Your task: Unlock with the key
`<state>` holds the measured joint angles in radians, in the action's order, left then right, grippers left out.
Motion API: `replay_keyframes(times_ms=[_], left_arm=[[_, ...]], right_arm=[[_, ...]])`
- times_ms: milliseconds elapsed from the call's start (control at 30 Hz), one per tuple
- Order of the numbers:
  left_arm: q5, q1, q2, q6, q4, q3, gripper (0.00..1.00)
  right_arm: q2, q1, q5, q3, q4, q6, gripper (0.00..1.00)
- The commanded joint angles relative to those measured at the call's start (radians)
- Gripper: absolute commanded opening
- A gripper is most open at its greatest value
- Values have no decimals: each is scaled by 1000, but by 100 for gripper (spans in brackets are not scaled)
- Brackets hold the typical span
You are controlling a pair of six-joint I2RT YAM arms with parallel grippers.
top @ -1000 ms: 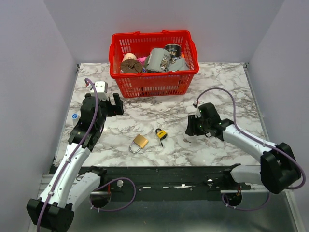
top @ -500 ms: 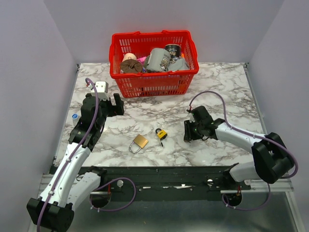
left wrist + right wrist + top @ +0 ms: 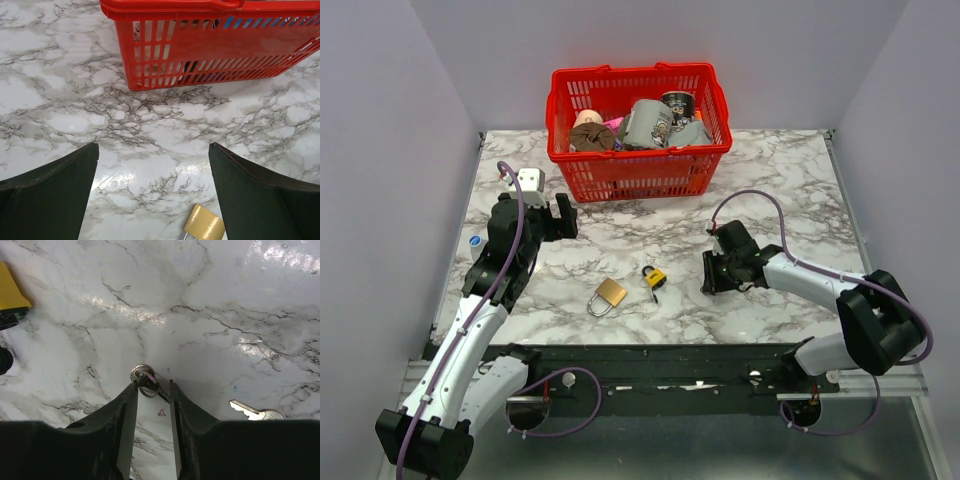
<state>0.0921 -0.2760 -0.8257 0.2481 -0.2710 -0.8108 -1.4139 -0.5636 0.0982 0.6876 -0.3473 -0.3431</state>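
The small yellow-and-black padlock (image 3: 654, 277) lies on the marble table, and its yellow body shows at the left edge of the right wrist view (image 3: 10, 295). The key (image 3: 142, 375), a small grey metal key on a split ring, lies on the marble to the padlock's right. My right gripper (image 3: 708, 283) is down on the table with its jaws closed narrowly around the key (image 3: 152, 384). The key's round head touches the left fingertip. My left gripper (image 3: 552, 220) is open and empty above the table, wide apart in its wrist view (image 3: 153, 145).
A plain brass padlock (image 3: 610, 293) lies left of the small one and shows in the left wrist view (image 3: 205, 224). A second silver key (image 3: 256, 412) lies right of my right fingers. A red basket (image 3: 638, 178) full of items stands at the back (image 3: 200, 55).
My right gripper has come down onto the key and now covers it in the top view. The left arm has not moved.
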Motion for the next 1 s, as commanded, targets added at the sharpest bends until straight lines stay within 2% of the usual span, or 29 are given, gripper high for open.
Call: replay_keyframes(times_ms=[0, 100, 200, 333, 367, 467, 600, 800, 867, 967], left_arm=[[-32, 3, 5, 3, 18, 10, 99], [-35, 3, 5, 5, 18, 10, 99], [-37, 3, 3, 5, 18, 10, 99], [-55, 3, 2, 3, 24, 12, 99], [-63, 3, 3, 0, 26, 12, 99], [-104, 1, 3, 0, 38, 16, 99], [-262, -2, 7, -4, 87, 28, 99], [-564, -34, 0, -7, 185, 53, 99], [-693, -45, -3, 17, 228, 65, 99], [-805, -69, -15, 84, 346, 99, 99]], right_arm=[[-14, -9, -2, 26, -13, -8, 39], [-19, -9, 14, 23, -2, -7, 36], [-26, -9, 32, 24, 5, -10, 27], [-20, -9, 70, 30, 11, -22, 4], [-11, -9, 89, 33, 10, -22, 1], [45, -9, 150, 49, 21, -13, 1], [136, -9, 288, 66, 56, -5, 1], [193, -10, 486, 153, 65, -20, 1], [202, -9, 547, 191, 71, -36, 1], [208, -9, 613, 245, 88, -57, 1]])
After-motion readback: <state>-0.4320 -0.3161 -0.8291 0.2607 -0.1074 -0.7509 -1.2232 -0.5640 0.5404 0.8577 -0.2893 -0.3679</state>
